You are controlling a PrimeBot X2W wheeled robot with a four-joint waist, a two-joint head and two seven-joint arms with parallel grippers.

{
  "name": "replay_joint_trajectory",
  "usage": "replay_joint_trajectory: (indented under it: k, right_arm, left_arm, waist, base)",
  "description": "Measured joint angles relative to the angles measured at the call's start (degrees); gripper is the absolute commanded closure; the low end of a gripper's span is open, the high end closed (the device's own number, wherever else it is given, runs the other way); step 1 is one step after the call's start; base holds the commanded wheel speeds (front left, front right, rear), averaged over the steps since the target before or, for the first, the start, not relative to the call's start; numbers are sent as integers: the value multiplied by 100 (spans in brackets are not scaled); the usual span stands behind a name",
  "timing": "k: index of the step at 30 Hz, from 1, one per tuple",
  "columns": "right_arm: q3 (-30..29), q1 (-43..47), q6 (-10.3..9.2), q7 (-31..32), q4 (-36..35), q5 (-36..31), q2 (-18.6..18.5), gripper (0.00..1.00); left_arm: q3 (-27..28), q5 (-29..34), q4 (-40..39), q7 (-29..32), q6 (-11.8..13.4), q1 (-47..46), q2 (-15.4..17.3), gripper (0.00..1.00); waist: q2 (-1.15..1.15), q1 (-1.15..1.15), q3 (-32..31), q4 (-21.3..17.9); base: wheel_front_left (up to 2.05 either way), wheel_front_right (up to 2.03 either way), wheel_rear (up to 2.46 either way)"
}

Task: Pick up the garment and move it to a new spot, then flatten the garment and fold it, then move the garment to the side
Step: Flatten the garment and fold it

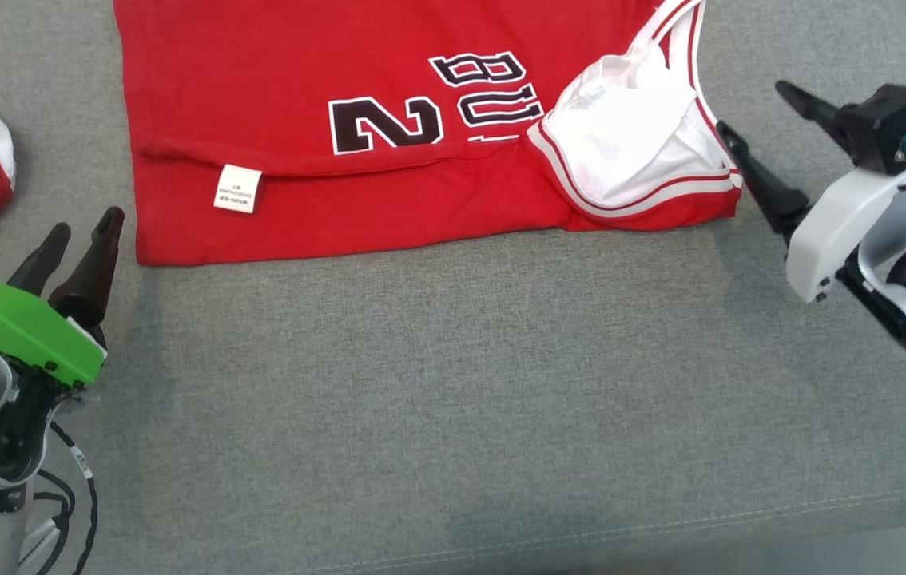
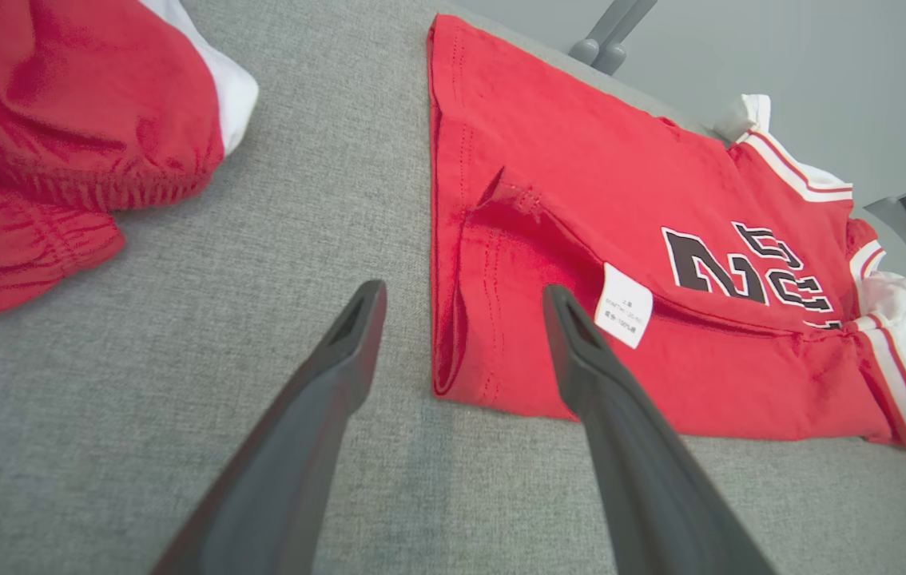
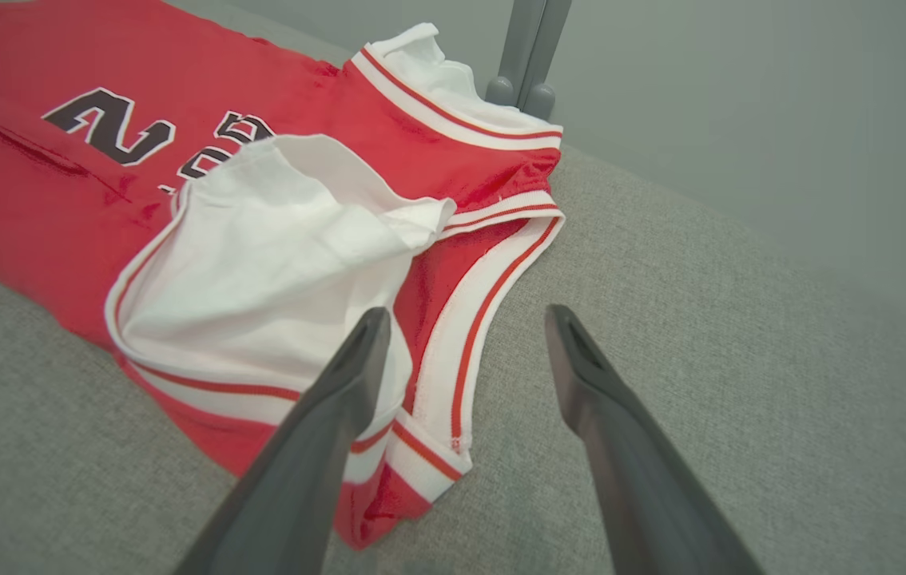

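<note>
Red white-trimmed jersey [image 1: 389, 200] lies half-folded on the grey fabric counter [image 1: 453, 383], left gripper [image 1: 87, 224] and right gripper [image 1: 750, 106] both spread, empty, beside its near corners; further folding and side move probably remain.

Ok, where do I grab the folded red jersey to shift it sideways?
Take the folded red basketball jersey at its two near corners: the hem corner from the left, the white-trimmed armhole corner from the right. Layers stack there, so one pinch should hold the fold, and open jaws sit just outside each.
</note>
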Motion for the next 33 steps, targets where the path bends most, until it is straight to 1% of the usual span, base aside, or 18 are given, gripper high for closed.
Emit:
replay_joint_trajectory:
  k: [3,7,12,13,17,18,26,33]
  right_arm:
    - [37,304,-42,-51,-58,138,62,0]
    - [93,565,-87,-120,-76,221,70,0]
    - [116,693,-103,-178,-74,243,57,0]
    - [107,700,-143,-179,-75,248,44,0]
    - [40,700,-152,-196,-71,281,30,0]
    - [29,700,-192,-196,-64,281,26,0]
    - [-9,766,-199,-192,115,455,18,0]
    - [-45,876,-198,-192,214,638,119,0]
  left_arm:
    - [43,-10,4,-100,14,182,-31,0]
    - [12,-10,20,-115,14,208,-109,0]
    - [-26,-10,29,-149,22,210,-127,0]
    - [-35,-10,30,-149,34,207,-136,0]
    - [-60,-4,60,-166,41,191,-166,0]
    - [-74,0,65,-167,43,181,-165,0]
    - [-179,11,81,-196,45,30,-231,0]
    - [-297,51,138,-142,45,-26,-226,0]
  waist:
    - [0,0,-87,22]
    - [0,0,-97,48]
    - [0,0,-60,60]
    - [0,0,-40,67]
    - [0,0,41,97]
    - [0,0,61,101]
    - [0,0,184,106]
    - [0,0,208,127]
  base:
    - [0,0,0]
    - [0,0,0]
    - [0,0,0]
    - [0,0,0]
    - [0,0,0]
    - [0,0,0]
    - [0,0,0]
    - [0,0,0]
